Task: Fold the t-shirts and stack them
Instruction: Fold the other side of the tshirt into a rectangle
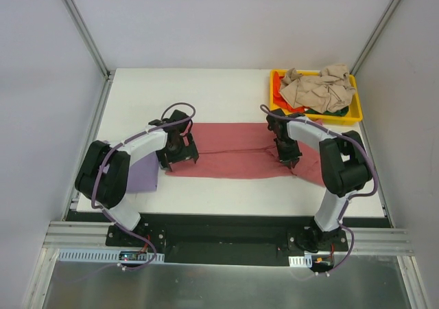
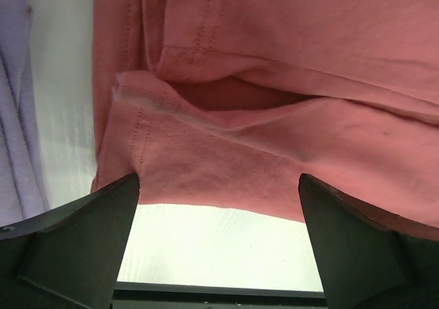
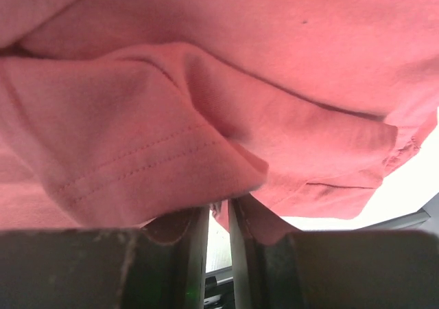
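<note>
We see the red-pink t-shirt [image 1: 233,151] lying as a long band across the table [image 1: 206,93], which puts both near corners within reach. Our left gripper [image 1: 182,159] hangs wide open over the left hem, holding nothing. Our right gripper [image 1: 291,162] stands nearly closed, seemingly pinching the right hem, probably to fold it

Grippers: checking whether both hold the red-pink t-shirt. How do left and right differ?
The left gripper is wide open, empty; the right gripper is pinched nearly shut on a fold. Left is at the left end of the red-pink t-shirt, right toward its right end. Both sit at its near edge.
</note>
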